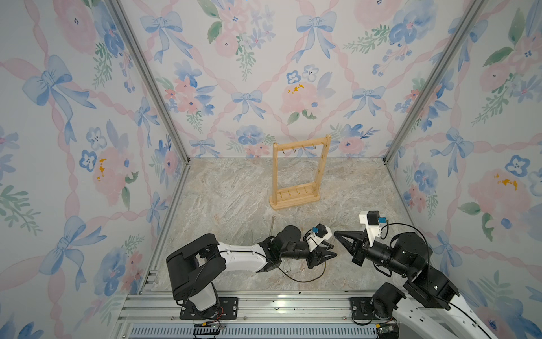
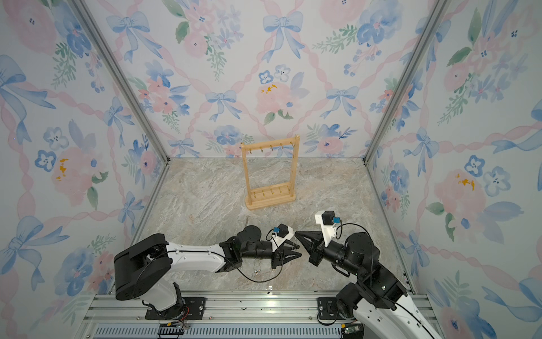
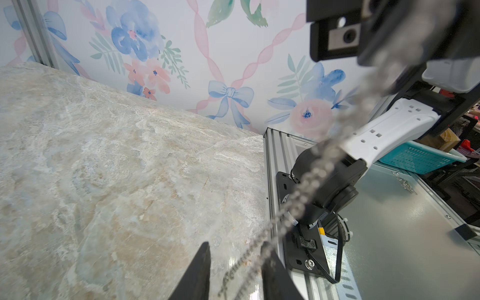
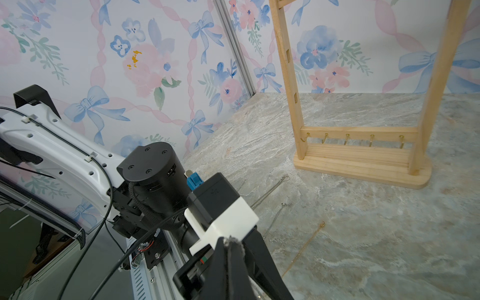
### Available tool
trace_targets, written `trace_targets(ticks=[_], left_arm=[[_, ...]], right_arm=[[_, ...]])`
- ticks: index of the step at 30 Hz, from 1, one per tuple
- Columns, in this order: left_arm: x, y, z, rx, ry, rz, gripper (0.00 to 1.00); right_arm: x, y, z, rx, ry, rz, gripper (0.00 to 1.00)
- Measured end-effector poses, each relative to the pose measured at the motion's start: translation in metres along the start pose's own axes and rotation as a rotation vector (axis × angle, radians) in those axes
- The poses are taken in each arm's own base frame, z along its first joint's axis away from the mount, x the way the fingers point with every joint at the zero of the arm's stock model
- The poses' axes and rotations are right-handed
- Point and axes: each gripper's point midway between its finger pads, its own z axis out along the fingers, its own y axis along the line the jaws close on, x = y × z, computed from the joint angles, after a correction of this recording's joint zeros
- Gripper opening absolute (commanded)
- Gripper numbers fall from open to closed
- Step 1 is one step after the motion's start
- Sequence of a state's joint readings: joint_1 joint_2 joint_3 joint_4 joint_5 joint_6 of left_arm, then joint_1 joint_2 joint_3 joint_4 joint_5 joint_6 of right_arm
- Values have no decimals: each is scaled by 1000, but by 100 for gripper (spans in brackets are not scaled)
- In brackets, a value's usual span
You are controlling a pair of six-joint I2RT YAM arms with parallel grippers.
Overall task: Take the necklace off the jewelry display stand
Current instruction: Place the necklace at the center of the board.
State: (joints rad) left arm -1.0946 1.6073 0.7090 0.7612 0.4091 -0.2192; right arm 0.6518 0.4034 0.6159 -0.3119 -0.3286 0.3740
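Note:
The jewelry display stand (image 1: pixel 293 202) (image 2: pixel 269 202) (image 4: pixel 363 166) stands upright at the back of the marble table, and nothing hangs from its gold hooks. My right gripper (image 1: pixel 335 233) (image 2: pixel 295 234) (image 4: pixel 230 240) is shut on a silver necklace (image 3: pixel 309 181) near the table's front. The chain hangs down from its tips. My left gripper (image 1: pixel 334 248) (image 2: pixel 297 248) (image 3: pixel 236 245) sits just below and to the left, tip to tip with the right one. Its jaws stand apart around the hanging chain, which runs between the two fingers close to one of them.
Other loose chains lie on the marble: a silver one (image 4: pixel 270 192), a gold one (image 4: pixel 304 246), and more under my left arm (image 1: pixel 293 265). An aluminium rail (image 1: pixel 278 305) borders the front edge. Floral walls enclose the other three sides.

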Motion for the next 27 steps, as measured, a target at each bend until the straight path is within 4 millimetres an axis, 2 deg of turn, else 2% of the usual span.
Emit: trace_targets(ticks=[7,10,19,27], left_arm=[[3,-7,4,14,8,-12,4],[6,-8,6,12,15,-20,0],[15,-12,12,-8,30,-53,0],[41,-16,17,-44,78,-111,0]], right_arm=[[5,-4,0,20,19,8,0],[7,-7,0,34,22,11,0],[15,-14,-2,59,26,19,0],[39,-25,-5,87,55,72,0]])
